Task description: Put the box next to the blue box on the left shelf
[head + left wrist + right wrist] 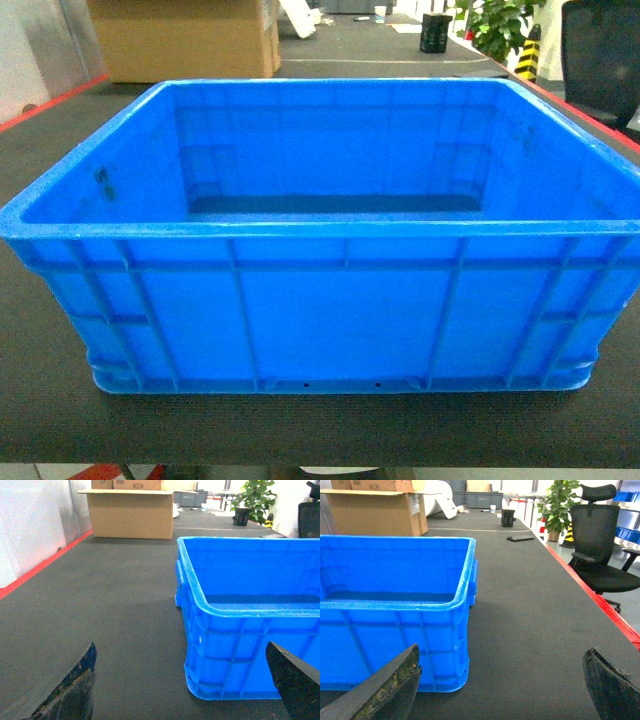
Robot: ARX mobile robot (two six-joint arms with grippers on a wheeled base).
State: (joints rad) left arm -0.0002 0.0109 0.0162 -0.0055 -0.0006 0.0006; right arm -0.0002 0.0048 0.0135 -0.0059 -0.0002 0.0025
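The box (330, 310) is a large bright-blue plastic crate, empty, standing on a dark table right in front of me in the head view. My left gripper (180, 647) is open low over the table, just before the box's (235, 660) near-left corner; its right finger (295, 685) overlaps the front wall. My right gripper (501, 650) is open too, near the box's (395, 645) near-right corner, its left finger (385, 690) in front of that wall. Neither gripper touches the box or shows in the head view. The left shelf and its blue box are out of view.
The dark table (110, 610) has a red stripe (45, 565) on its left edge and another red stripe (600, 610) on its right. A cardboard carton (131, 512) stands at the far left. An office chair (600, 550) and a potted plant (557, 507) are beyond the right edge.
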